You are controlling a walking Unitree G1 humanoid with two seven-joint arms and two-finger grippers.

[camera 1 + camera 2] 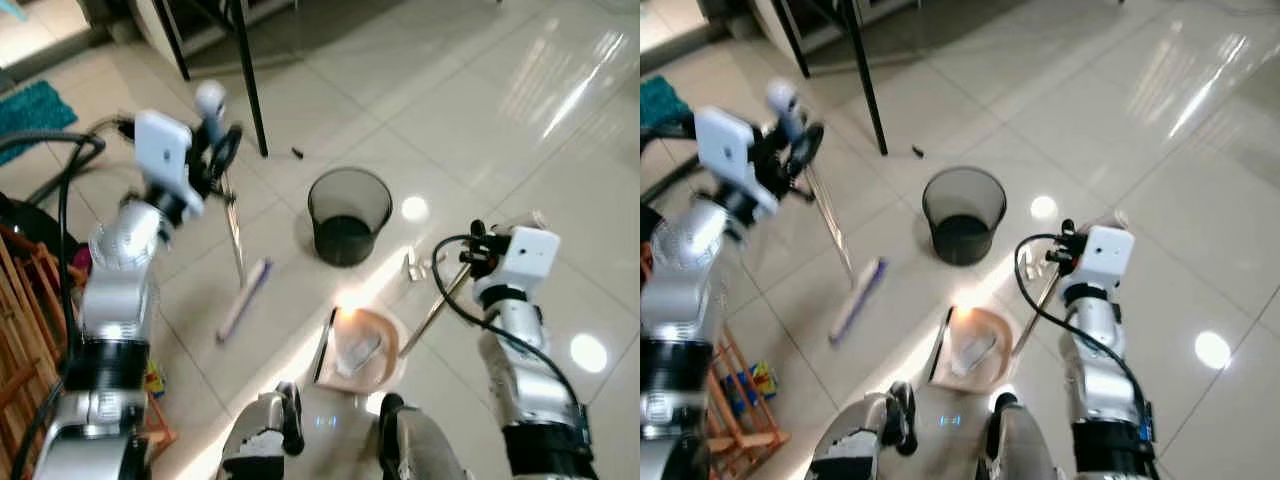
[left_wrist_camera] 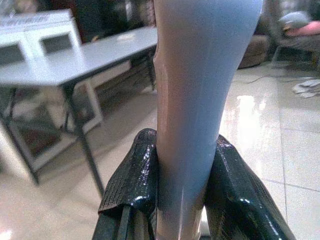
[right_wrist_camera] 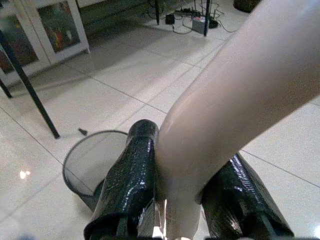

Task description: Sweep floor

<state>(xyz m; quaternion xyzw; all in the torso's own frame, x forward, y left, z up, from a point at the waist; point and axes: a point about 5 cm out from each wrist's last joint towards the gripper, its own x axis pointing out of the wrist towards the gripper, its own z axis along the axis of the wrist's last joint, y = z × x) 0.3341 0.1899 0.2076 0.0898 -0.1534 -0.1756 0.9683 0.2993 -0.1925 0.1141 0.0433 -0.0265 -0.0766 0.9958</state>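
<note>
Black left gripper (image 2: pixel 182 200) clamps broom (image 1: pixel 236 262); right gripper (image 3: pixel 182 200) clamps dustpan (image 1: pixel 362 350).

black mesh bin (image 1: pixel 349 214), beige dustpan (image 1: pixel 362 349) — lilac broom (image 1: pixel 245 296)

Small dark scrap (image 1: pixel 297 153) near table leg (image 1: pixel 248 80): unidentifiable.
</note>
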